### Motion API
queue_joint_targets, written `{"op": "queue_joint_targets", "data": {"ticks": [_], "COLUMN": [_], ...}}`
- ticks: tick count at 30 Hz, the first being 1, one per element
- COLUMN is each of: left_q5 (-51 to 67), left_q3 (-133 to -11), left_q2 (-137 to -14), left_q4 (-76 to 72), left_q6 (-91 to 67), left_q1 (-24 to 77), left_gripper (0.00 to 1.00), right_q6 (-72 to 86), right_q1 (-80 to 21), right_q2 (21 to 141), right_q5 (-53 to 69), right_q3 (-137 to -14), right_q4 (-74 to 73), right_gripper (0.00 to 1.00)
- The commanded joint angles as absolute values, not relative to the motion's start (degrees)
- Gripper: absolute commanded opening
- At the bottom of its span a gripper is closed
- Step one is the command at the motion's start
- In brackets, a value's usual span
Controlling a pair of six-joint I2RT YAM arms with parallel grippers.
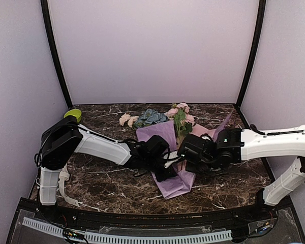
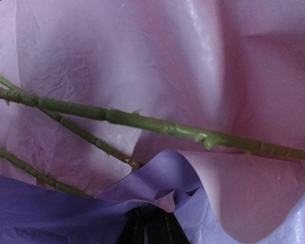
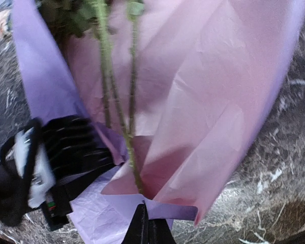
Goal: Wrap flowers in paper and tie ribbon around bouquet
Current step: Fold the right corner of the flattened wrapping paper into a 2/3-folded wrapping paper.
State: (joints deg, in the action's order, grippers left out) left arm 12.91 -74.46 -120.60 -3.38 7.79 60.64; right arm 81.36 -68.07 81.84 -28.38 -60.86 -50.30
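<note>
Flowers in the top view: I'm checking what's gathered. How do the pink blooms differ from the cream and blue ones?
The pink blooms lie on the paper; the cream roses and blue bloom lie on the marble table left of it. The pink blooms show leafy green stems; the cream and blue ones show none. All lie near the table's far edge.

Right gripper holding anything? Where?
Right gripper, jaws shut, seems to pinch the paper at its lower lilac edge, below the stems.
</note>
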Motion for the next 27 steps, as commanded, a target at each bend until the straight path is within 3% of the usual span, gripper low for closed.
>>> {"op": "queue_joint_targets", "data": {"ticks": [1,17,27], "left_q5": [14.7,24.3,30.4], "left_q3": [-72.8,-70.0,-66.4], "left_q2": [-123.5,-120.5,-114.8], "left_q4": [0.6,-7.0,-12.4], "left_q6": [6.0,0.4,-5.8], "left_q1": [60.9,58.6,55.3], "left_gripper": [0.12,0.13,0.22], "right_q6": [63.9,32.2,26.0], "right_q1": [-73.9,-84.1,-85.7], "right_q2": [85.3,92.7,100.1], "right_q5": [-35.1,-37.0,-31.6], "right_q3": [-64.9,-59.3,-58.4], "right_q4": [-44.6,-29.6,-25.5], "right_gripper": [0.0,0.0,0.0]}}
